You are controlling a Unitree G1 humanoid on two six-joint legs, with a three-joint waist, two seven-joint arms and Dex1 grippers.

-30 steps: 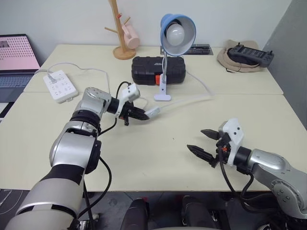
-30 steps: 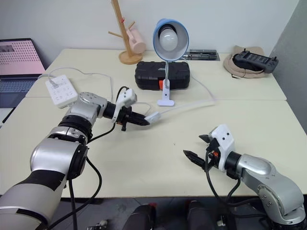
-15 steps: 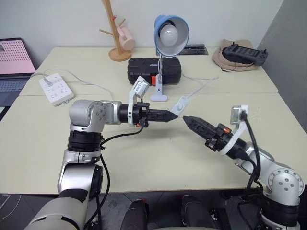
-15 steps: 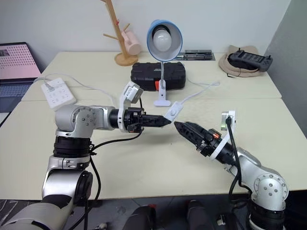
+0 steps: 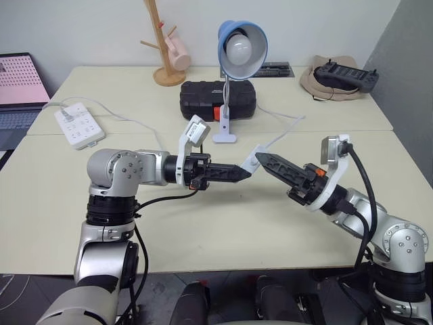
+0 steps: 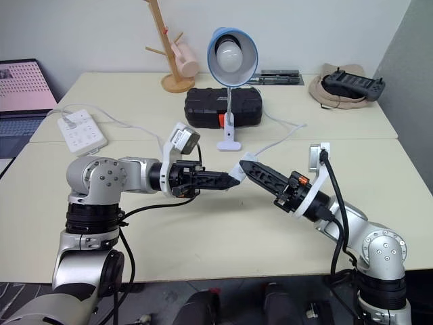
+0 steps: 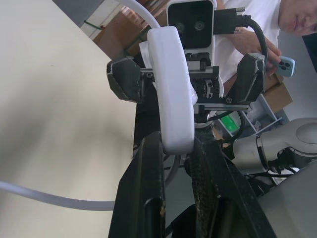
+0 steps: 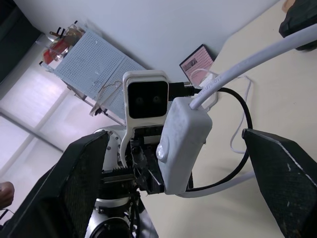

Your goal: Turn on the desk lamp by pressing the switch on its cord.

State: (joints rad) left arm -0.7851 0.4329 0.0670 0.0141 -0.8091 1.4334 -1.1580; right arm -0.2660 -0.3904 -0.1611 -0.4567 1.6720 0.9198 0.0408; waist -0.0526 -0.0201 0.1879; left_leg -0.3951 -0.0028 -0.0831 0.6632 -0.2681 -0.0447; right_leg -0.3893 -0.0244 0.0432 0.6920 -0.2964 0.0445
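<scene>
Left eye view: right tool (image 5: 260, 159) has swung up to the switch (image 5: 251, 163), fingers spread either side; a second ago it hung low. Left tool (image 5: 245, 171) stays clamped on the switch, above the bench (image 5: 203, 223). Lamp (image 5: 241, 44) unlit, so pressing comes next.

Left wrist view: switch (image 7: 171, 89) between closed fingers; a person behind.

Right wrist view: cord (image 8: 247, 62) rising off the switch.

White switch (image 7: 171, 89) held aloft; blue desk lamp (image 5: 241, 45) unlit.
</scene>
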